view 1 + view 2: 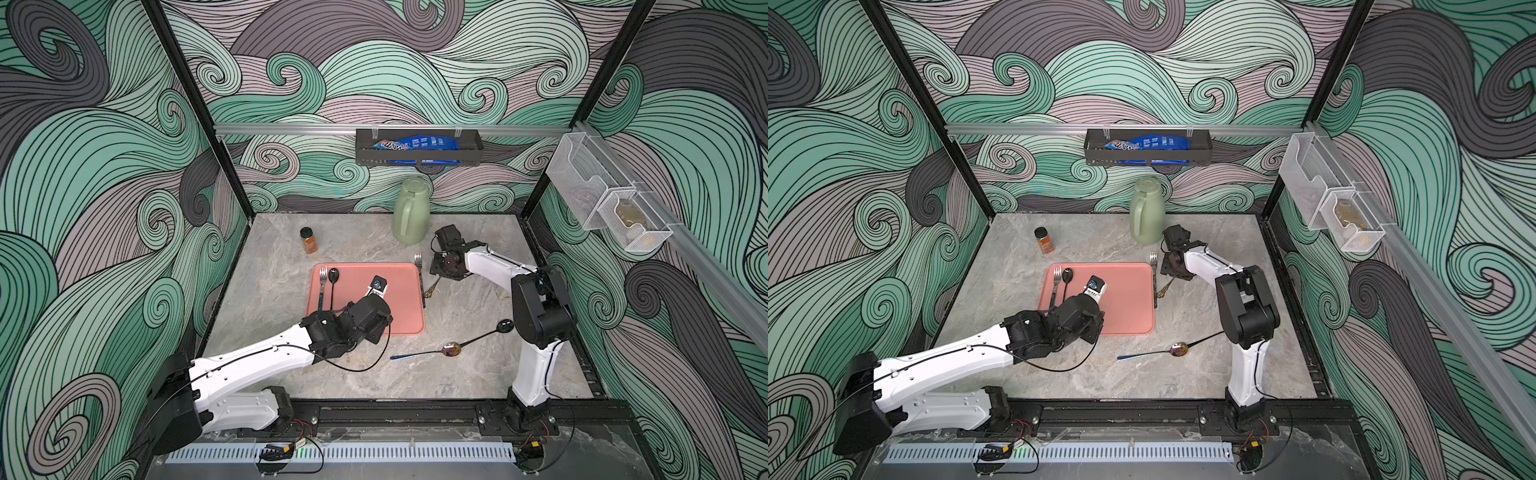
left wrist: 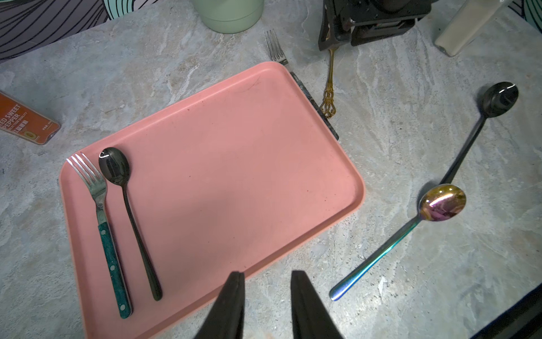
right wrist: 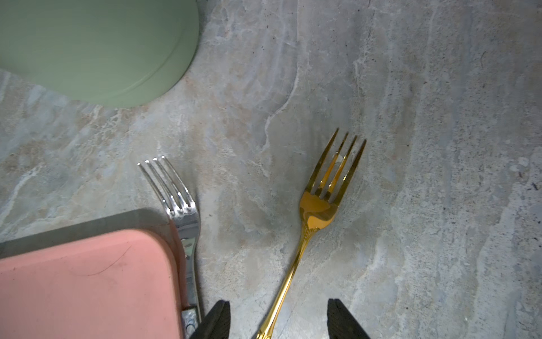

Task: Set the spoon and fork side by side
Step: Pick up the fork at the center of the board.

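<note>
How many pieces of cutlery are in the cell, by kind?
Forks: 3 (green-handled fork, silver fork, gold fork)
Spoons: 3 (black spoon on the pink tray, second black spoon off it, rainbow spoon)
Total: 6

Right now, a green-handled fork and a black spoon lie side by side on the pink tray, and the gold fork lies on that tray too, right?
Not quite. The green-handled fork and black spoon do lie side by side on the pink tray, but the gold fork lies on the table beside the tray, not on it. The right wrist view shows this.
</note>
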Available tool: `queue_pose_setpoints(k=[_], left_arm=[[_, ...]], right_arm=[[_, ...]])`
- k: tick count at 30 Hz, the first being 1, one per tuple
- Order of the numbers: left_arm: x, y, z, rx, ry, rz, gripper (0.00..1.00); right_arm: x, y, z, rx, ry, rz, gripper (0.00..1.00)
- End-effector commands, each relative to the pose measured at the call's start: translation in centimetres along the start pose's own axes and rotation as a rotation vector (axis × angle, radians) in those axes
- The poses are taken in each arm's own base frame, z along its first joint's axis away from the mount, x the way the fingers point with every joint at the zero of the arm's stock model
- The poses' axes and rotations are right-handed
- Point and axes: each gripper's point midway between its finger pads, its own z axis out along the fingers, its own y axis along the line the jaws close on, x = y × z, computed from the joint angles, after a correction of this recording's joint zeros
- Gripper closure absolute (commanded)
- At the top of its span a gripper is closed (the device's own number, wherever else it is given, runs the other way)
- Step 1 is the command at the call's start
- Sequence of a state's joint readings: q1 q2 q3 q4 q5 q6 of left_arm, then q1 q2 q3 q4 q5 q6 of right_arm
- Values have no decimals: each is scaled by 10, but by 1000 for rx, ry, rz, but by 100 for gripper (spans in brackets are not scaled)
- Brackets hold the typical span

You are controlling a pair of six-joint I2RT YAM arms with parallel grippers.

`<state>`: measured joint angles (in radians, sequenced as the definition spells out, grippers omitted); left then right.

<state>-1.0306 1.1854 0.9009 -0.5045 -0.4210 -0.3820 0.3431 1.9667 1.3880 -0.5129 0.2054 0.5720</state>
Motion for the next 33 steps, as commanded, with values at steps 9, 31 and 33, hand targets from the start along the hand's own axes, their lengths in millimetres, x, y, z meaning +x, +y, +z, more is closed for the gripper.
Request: queue_pose_setpoints(k=[9,31,33], left_arm=[[1,8,-7,-30,5,4,69],[3,6,-11,-13,37,-13,69],[3,7,-13,-15,33,-14,69]], right_arm=[[12,4,20,2,56,-6,44],[31,-6,41,47,116,-97,68],[37,-8,42,53,129,-106,72]])
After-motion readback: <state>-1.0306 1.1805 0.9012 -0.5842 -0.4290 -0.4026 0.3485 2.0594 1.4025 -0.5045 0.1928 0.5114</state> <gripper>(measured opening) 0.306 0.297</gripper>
